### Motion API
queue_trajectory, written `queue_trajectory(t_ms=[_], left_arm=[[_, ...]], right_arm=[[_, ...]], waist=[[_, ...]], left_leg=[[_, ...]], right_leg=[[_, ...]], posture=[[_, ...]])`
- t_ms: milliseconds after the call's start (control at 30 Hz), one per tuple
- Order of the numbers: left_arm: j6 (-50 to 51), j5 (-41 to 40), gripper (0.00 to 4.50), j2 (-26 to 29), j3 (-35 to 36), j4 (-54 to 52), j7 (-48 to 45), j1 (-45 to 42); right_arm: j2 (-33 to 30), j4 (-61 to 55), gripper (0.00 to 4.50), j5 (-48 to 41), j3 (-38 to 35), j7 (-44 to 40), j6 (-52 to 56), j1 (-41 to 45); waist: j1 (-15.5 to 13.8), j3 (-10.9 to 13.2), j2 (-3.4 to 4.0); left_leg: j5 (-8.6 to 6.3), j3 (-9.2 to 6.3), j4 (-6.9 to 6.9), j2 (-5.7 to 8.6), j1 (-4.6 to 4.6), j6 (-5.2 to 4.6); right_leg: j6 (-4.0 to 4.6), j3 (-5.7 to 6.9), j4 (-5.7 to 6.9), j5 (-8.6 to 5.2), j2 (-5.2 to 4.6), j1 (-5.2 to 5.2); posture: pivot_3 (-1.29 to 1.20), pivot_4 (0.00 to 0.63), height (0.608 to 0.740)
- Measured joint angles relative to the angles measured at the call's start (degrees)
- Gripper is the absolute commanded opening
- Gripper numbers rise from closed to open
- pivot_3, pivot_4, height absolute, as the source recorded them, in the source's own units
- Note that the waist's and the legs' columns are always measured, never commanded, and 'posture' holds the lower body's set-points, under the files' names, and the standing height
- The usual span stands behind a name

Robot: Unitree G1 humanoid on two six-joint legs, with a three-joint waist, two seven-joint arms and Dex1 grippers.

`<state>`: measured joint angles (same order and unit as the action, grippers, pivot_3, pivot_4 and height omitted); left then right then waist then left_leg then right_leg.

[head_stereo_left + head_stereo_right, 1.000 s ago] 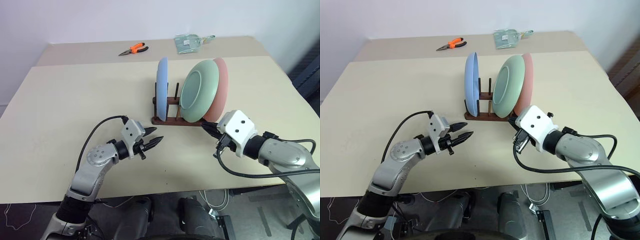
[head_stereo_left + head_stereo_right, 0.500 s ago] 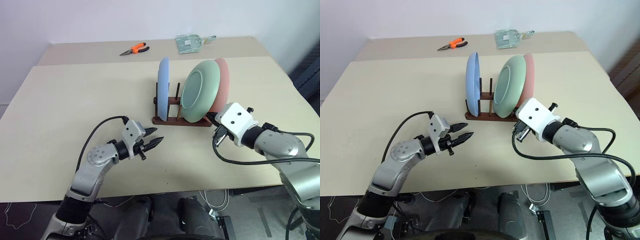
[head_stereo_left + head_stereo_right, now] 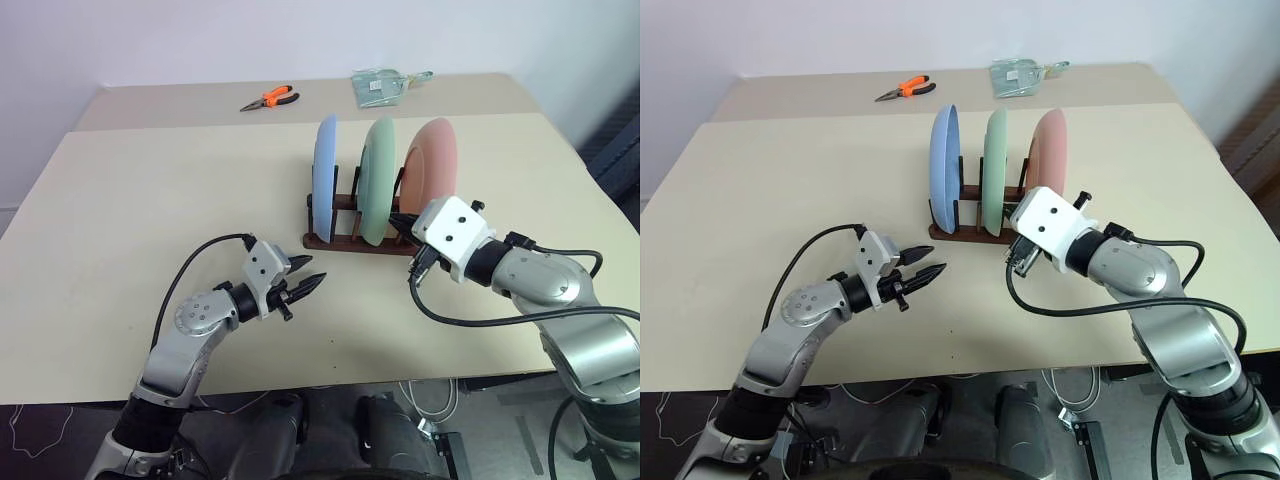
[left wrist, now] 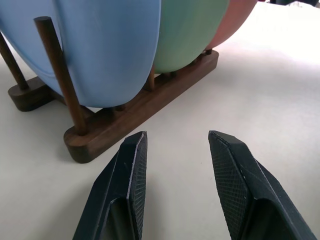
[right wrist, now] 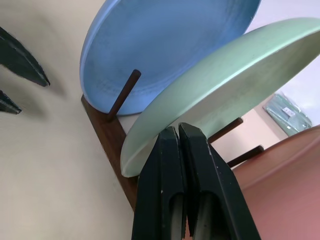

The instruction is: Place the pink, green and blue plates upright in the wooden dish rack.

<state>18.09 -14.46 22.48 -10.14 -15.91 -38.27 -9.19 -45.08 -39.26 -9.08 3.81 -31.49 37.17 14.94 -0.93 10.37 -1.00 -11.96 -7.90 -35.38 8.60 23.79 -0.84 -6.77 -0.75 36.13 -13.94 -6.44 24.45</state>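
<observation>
Right claw (image 5: 176,131) is pressing its fingers together against the green plate's (image 3: 378,180) edge. Blue (image 3: 324,176), green and pink (image 3: 430,165) plates are all standing upright in the rack (image 3: 340,240) — left claw (image 3: 310,281) is hovering spread over bare table (image 3: 150,200), well apart.

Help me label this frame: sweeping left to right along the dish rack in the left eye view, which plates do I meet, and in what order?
blue plate → green plate → pink plate, each standing on edge in the wooden dish rack.
</observation>
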Motion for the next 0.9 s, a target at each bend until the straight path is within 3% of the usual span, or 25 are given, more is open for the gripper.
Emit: queue_trajectory(t_ms=[200,333,533,900], left_arm=[[-0.06,0.20,1.98,2.09,2.06,1.73,-0.19,-0.32],[-1.16,0.58,1.98,4.33,5.07,4.69,0.06,-0.44],[-3.57,1.47,1.98,9.60,12.27,9.13,0.67,2.98],[-4.03,1.88,1.98,7.48,12.30,8.84,2.29,4.17]], right_arm=[[-3.99,-1.14,0.05,-5.82,-12.96,-9.69,-2.28,-15.17],[-2.28,1.59,0.05,-6.75,-16.33,-11.54,-6.21,-21.48],[4.07,14.98,0.05,-6.96,-20.04,-8.55,-12.70,-19.44],[5.95,30.89,0.05,-3.42,-15.37,-8.71,-22.59,-13.53]], waist=[[-0.17,0.00,0.00],[0.40,-0.01,0.02],[0.17,-0.01,0.04],[0.33,-0.02,0.07]], left_leg=[[-0.01,-0.01,0.01,-0.01,-0.02,-0.01],[-0.02,0.13,0.00,-0.07,-0.20,0.01],[-0.08,0.19,0.05,-0.11,-0.30,0.11],[-0.07,0.21,0.04,-0.10,-0.30,0.11]], right_leg=[[-0.01,0.02,0.00,0.00,0.01,-0.02],[0.03,-0.02,0.03,0.05,-0.01,-0.11],[0.05,-0.02,0.01,0.07,-0.02,-0.17],[0.05,-0.04,0.05,0.09,-0.03,-0.15]], posture=[[0.00,0.150,0.720],[0.00,0.150,0.720],[0.00,0.150,0.720],[0.00,0.150,0.720]])
